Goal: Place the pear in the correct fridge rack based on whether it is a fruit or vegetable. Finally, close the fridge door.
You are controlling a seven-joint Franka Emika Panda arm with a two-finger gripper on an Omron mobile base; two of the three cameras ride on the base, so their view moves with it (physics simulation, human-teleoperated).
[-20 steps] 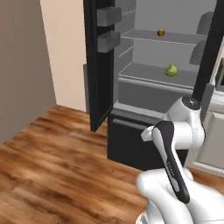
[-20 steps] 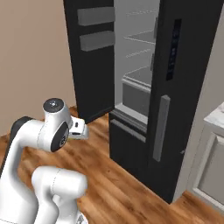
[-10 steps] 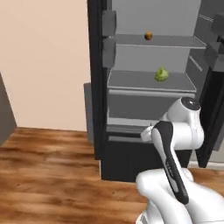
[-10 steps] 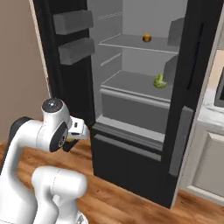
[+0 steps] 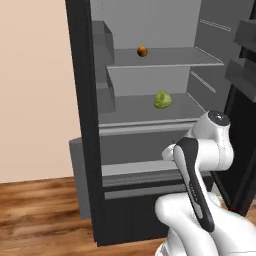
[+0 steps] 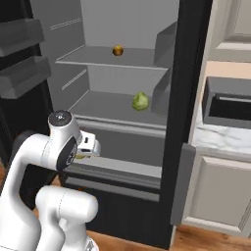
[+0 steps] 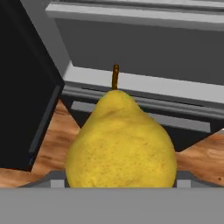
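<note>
The yellow pear point(image 7: 121, 144) with its dark stem sits between the fingers of my gripper point(image 7: 120, 179), which is shut on it. From the right base view the gripper point(image 6: 83, 153) hangs low in front of the fridge's drawer front, a sliver of the pear point(image 6: 80, 157) showing under it. The fridge stands open. Its upper fridge rack point(image 5: 175, 59) carries an orange-brown round fruit point(image 5: 142, 51). The lower rack point(image 5: 130, 107) carries a pale green leafy lump point(image 5: 162, 99). Both racks lie above and beyond the gripper.
Open fridge doors flank the compartment: one point(image 5: 82, 125) on the left, one with dark bins point(image 5: 245, 75) on the right. A counter with a dark appliance point(image 6: 228, 103) and cabinets point(image 6: 220, 196) stand right of the fridge. Wood floor point(image 5: 40, 215) lies below.
The whole picture has shifted: the base has driven round to face the open fridge, which is now closer and head-on. The arm's pose over the base is unchanged, still holding the pear.
</note>
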